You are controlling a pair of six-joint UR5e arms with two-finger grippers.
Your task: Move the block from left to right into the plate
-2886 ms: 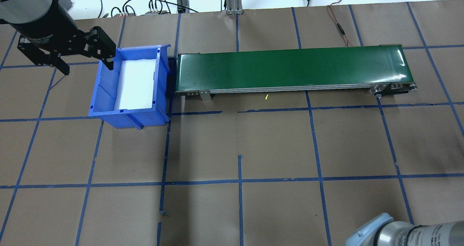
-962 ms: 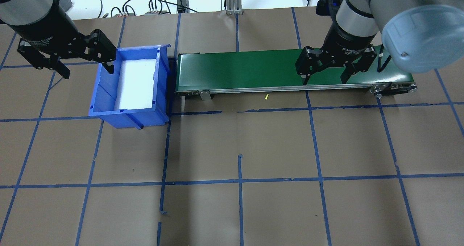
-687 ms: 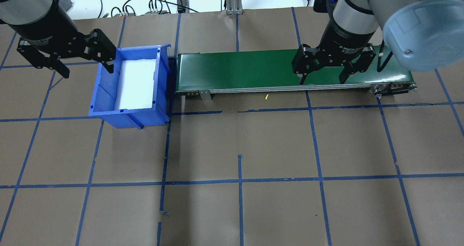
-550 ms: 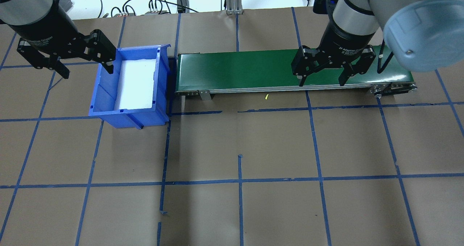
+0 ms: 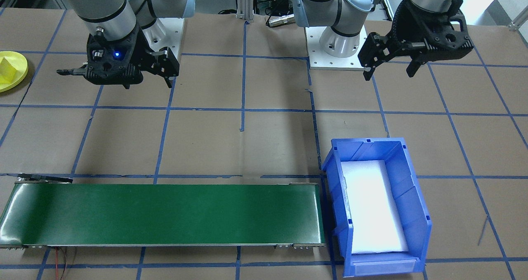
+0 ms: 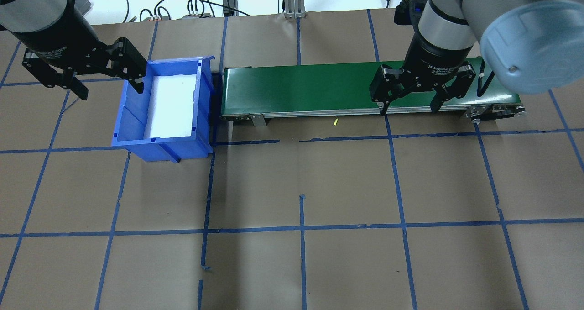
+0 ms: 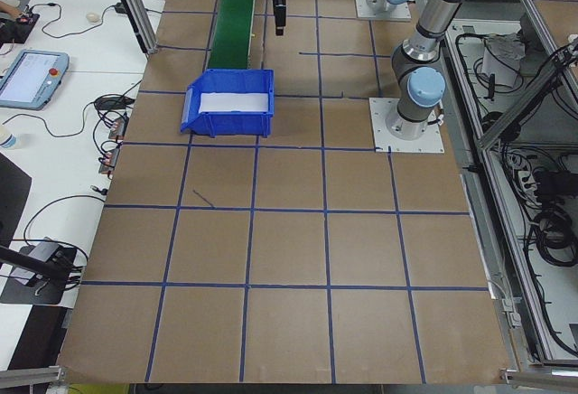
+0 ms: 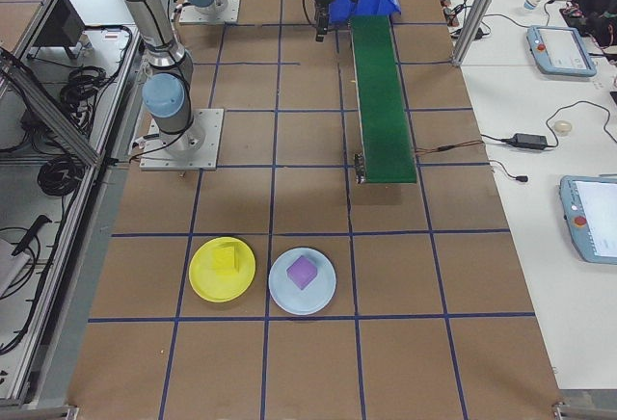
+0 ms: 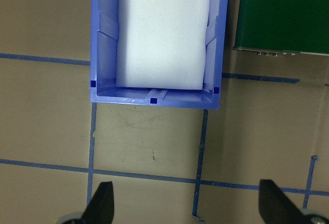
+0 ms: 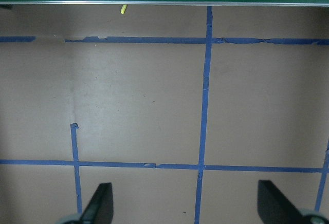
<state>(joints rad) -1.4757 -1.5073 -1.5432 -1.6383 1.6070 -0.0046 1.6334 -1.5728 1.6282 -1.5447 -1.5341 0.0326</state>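
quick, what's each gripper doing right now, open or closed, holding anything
Left gripper: open, holding nothing.
Right gripper: open, holding nothing.

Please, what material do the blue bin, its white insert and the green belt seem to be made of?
The blue bin looks like moulded plastic: ribbed walls, slight gloss. Its white insert seems to be foam or soft padding: matte, thick, rounded edges. The green belt looks like smooth rubber or PVC with a satin sheen; I cannot tell which.
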